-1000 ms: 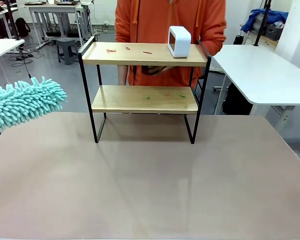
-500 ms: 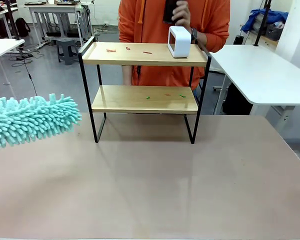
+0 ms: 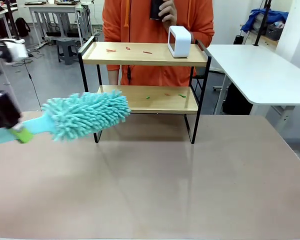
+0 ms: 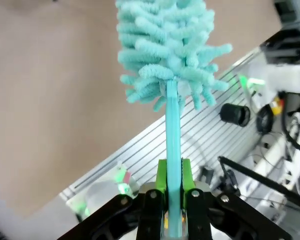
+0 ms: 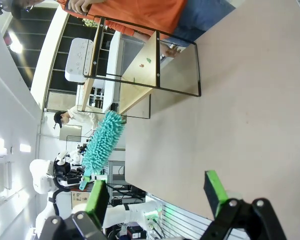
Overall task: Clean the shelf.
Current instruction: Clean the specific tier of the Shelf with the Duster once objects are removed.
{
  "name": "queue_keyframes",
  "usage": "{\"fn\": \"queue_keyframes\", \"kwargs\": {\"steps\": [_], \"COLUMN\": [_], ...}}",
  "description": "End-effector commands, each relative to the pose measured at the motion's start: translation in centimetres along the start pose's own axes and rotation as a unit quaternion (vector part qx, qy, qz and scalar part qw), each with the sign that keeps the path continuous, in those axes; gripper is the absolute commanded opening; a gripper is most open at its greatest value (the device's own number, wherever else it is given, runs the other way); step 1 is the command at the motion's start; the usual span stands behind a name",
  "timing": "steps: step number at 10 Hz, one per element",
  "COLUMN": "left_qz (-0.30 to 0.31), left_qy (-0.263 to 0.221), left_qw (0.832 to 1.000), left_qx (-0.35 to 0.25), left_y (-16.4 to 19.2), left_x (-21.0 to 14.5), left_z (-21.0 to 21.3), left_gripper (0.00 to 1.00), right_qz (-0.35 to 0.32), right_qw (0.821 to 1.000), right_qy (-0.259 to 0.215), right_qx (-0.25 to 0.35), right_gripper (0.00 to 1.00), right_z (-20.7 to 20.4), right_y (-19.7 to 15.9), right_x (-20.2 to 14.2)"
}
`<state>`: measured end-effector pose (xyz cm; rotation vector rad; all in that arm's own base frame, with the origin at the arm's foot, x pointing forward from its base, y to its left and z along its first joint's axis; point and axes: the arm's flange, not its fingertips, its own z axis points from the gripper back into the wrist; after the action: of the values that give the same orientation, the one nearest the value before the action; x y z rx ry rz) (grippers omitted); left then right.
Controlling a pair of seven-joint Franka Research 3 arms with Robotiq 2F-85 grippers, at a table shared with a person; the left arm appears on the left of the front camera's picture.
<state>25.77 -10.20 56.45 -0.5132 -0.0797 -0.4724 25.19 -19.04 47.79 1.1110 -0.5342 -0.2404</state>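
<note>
Person (image 3: 140, 30) in orange stands beside white table (image 3: 260, 70).

1x shelf (image 3: 140, 59), 1x duster (image 3: 85, 116), 1x box (image 3: 186, 42)

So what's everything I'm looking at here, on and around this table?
Table: one, tan, in front.
Shelf: one, light wood with black frame, far side of the table.
Hollow box: one, white, right end of the top board.
Scraps: a few, red and green, on both boards.
Duster: one, fluffy teal, near the shelf's lower left corner.
Side table: one, white, right.
Person: one, orange top, behind the shelf, holding something dark.
Left pincer: one, black with green pads, shut on the duster's handle.
Right pincer: one, same colours, open, empty.
</note>
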Motion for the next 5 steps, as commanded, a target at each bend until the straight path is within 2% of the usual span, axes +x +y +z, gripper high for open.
{"fn": "queue_keyframes", "kwargs": {"steps": [1,3,4,5], "left_qz": [-0.002,-0.002,-0.003,0.014], "left_qy": [0.006,0.006,0.005,-0.059], "left_qw": [1.000,1.000,1.000,0.998], "left_qx": [-0.009,-0.009,-0.003,-0.011], "left_y": [1.3,1.3,0.4,0.0], "left_x": [-1.6,-1.6,-0.1,-1.0], "left_z": [1.5,1.5,0.2,0.7], "left_gripper": [0.12,0.12,0.12,0.12], "right_qz": [0.013,0.013,0.013,0.013], "right_qw": [1.000,1.000,1.000,1.000], "right_qy": [-0.007,-0.007,-0.007,-0.007], "right_qx": [0.010,0.010,0.010,0.010], "right_gripper": [1.00,1.00,1.00,1.00], "right_z": [-0.1,-0.1,-0.1,-0.1], "right_y": [0.1,0.1,0.1,0.1], "right_x": [0.3,0.3,0.3,0.3]}}
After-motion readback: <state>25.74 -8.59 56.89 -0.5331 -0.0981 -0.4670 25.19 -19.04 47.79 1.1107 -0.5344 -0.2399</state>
